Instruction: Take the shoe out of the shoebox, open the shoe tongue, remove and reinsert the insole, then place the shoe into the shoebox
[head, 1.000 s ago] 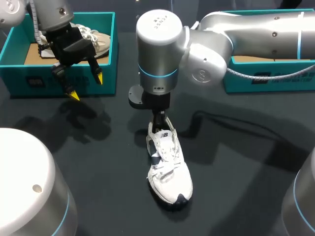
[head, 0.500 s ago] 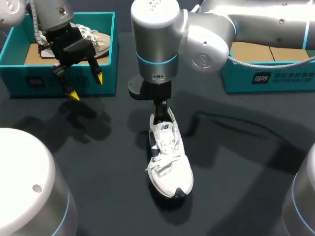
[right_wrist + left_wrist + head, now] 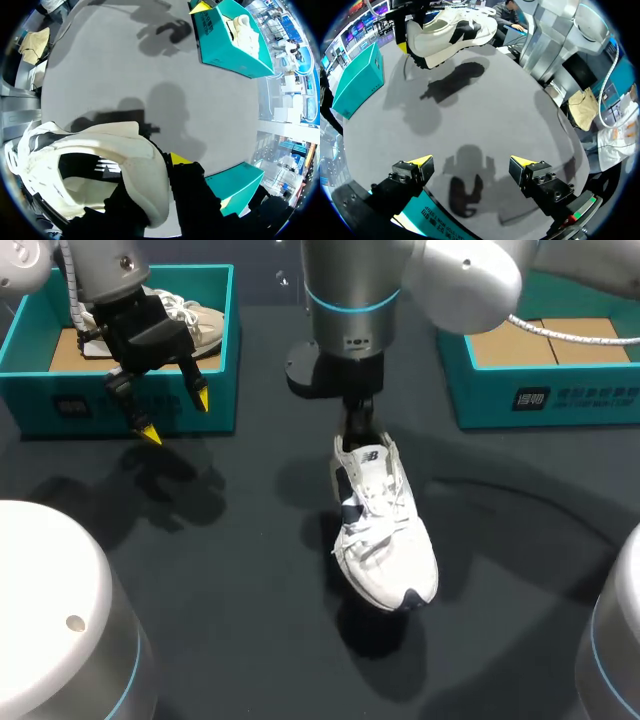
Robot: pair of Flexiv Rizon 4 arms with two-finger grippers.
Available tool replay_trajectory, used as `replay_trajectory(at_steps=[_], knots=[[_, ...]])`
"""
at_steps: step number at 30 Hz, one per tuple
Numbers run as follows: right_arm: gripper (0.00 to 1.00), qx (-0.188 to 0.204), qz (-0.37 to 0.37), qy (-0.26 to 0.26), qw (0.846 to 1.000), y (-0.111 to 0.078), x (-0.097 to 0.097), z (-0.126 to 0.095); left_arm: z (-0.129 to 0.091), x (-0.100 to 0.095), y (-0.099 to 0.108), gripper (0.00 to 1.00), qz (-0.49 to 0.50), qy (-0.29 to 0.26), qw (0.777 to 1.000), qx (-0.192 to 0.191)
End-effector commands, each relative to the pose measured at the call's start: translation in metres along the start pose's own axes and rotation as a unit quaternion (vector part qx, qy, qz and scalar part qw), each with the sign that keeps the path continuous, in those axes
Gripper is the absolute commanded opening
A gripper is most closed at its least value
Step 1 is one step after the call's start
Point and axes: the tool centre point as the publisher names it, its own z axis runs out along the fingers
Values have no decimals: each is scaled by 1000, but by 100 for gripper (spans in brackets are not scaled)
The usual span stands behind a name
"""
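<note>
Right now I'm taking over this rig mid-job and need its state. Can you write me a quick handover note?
Right gripper: shut on the heel of the white shoe, held in the air, clear of the table.
Left gripper: open, empty, in front of the left shoebox, which holds a second shoe.
Right shoebox: only its cardboard floor shows.
Done: shoe is out of the box. Tongue and insole steps: cannot tell.
To do: place the shoe into the shoebox.

Silver-grey arms (image 3: pixel 350 280) with teal joint rings — a braided white cable (image 3: pixel 570 332) along the right one; black left gripper (image 3: pixel 176 417), yellow-tipped.
</note>
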Motion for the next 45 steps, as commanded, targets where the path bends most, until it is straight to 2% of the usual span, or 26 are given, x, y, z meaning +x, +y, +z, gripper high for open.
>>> replay_trajectory(at_steps=[1,16,24,33,40,45], knots=[[0,-4,0,-1,1000,-6,2,-12,0,0,0,100,0,0,1000,-1],[0,-4,0,-1,1000,-6,2,-12,0,0,0,100,0,0,1000,-1],[0,4,-7,5,1000,-34,-23,-35,0,0,0,100,0,0,1000,-1],[0,22,-23,3,999,-101,-55,-55,0,0,0,100,0,0,1000,-1],[0,37,-36,-17,999,-171,-82,-78,0,0,0,100,0,0,1000,-1],[0,35,-46,-32,998,-228,-106,-78,0,0,0,100,0,0,1000,-1]])
